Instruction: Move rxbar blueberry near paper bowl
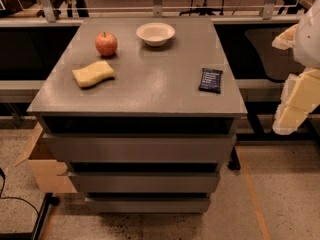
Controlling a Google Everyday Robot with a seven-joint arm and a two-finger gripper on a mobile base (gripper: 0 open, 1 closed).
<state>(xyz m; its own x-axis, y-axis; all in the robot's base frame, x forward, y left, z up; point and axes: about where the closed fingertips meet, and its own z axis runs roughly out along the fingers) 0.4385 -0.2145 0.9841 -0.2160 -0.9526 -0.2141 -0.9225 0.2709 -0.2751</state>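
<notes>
The rxbar blueberry (210,80) is a dark navy flat bar with pale text, lying near the right edge of the grey cabinet top (150,79). The paper bowl (155,33) is an off-white shallow bowl, upright at the back middle of the top. My gripper (286,124) hangs at the end of the pale arm at the right edge of the view, off the cabinet, to the right of the bar and higher than the top. It holds nothing that I can see.
A red apple (106,44) stands at the back left, left of the bowl. A yellow wavy-edged sponge (93,74) lies at the front left. The cabinet has several drawers (140,149) below. A cardboard box (42,164) sits on the floor at left.
</notes>
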